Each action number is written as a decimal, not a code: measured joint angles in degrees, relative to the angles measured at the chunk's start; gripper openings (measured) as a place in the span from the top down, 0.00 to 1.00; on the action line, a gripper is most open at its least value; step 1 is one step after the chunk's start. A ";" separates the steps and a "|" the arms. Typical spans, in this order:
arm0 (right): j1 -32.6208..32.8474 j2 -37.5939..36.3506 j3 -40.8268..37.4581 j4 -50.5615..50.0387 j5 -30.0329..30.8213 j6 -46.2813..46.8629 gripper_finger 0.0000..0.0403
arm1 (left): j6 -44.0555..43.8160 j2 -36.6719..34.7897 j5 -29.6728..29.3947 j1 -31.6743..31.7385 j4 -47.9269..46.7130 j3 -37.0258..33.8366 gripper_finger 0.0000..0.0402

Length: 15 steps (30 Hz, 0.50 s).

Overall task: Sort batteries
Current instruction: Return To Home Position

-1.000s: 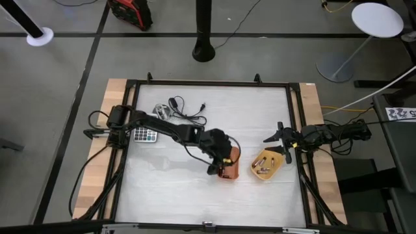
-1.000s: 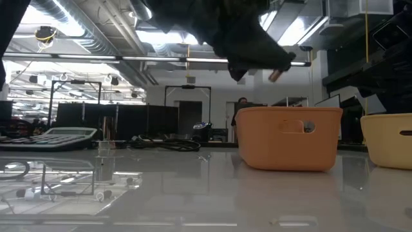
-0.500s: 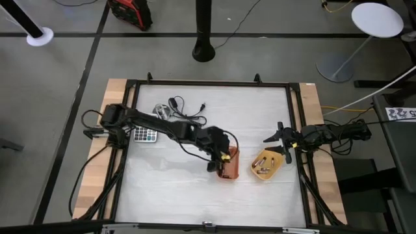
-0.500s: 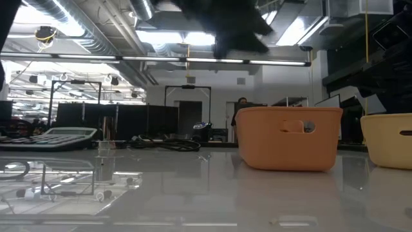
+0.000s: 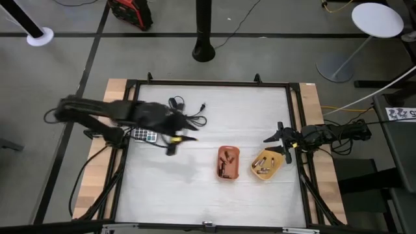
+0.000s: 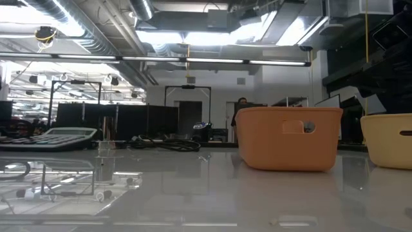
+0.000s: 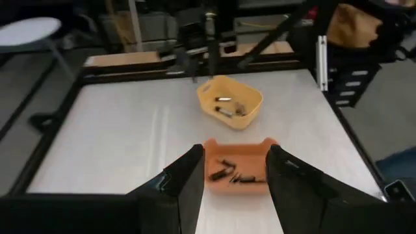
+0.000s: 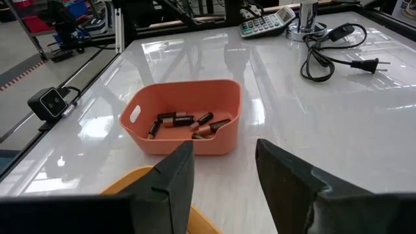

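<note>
The batteries (image 8: 185, 122) are looking light, rigid, smooth and prone to rolling, so you would be pinching each across its middle. Dark ones are lying in the orange bin (image 8: 188, 86), silvery ones in the yellow bin (image 7: 252, 112). The left gripper (image 7: 235, 156), fingers spread and empty, is swinging back from over the orange bin toward the calculator (image 5: 145, 136). The right gripper (image 8: 224, 146), fingers also spread, is waiting at the tabletop's (image 5: 195, 195) right edge.

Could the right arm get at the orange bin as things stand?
Probably yes: the right gripper, open at the right edge of the table, faces the orange bin just beyond the yellow bin, and the left gripper hangs clear near the calculator.
</note>
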 joint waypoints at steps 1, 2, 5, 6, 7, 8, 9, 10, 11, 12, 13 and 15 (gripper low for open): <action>0.00 -0.01 0.00 0.00 0.00 0.00 0.60 | -1.07 -3.09 -1.61 -0.70 0.07 -2.64 0.63; 0.00 -0.01 0.00 0.00 0.00 -0.01 0.60 | -2.26 -6.38 -3.15 -1.46 0.18 -5.45 0.63; 0.00 0.00 0.00 0.00 0.00 0.00 0.60 | -7.65 -15.97 -7.43 -4.02 1.82 -15.42 0.63; 0.00 0.00 0.00 0.00 0.00 0.00 0.60 | -9.11 -19.15 -8.77 -4.99 3.28 -19.00 0.63; 0.02 -0.02 0.00 0.00 0.00 0.00 0.60 | -10.21 -22.17 -10.07 -5.96 5.09 -22.69 0.63; 0.00 0.00 0.00 0.00 0.00 0.00 0.60 | -10.97 -25.14 -11.25 -6.95 7.21 -26.19 0.62; 0.00 -0.02 0.00 0.00 0.00 0.00 0.60 | -11.75 -28.07 -12.48 -7.87 9.47 -29.58 0.62; 0.00 -0.02 0.00 0.00 0.00 0.00 0.60 | -11.86 -30.97 -13.40 -8.65 11.60 -32.87 0.62; 0.00 -0.02 0.00 0.00 0.00 0.00 0.60 | -11.86 -33.83 -14.50 -9.29 13.60 -36.31 0.62; 0.00 -0.02 0.00 0.00 0.00 0.00 0.60 | -12.01 -36.47 -15.59 -9.82 15.27 -39.51 0.62; 0.00 0.00 0.00 0.00 0.00 0.00 0.60 | -12.04 -38.98 -16.70 -10.16 17.19 -42.72 0.62; 0.00 -0.01 0.00 0.00 0.00 0.00 0.60 | -12.05 -43.45 -18.76 -10.63 21.46 -48.67 0.62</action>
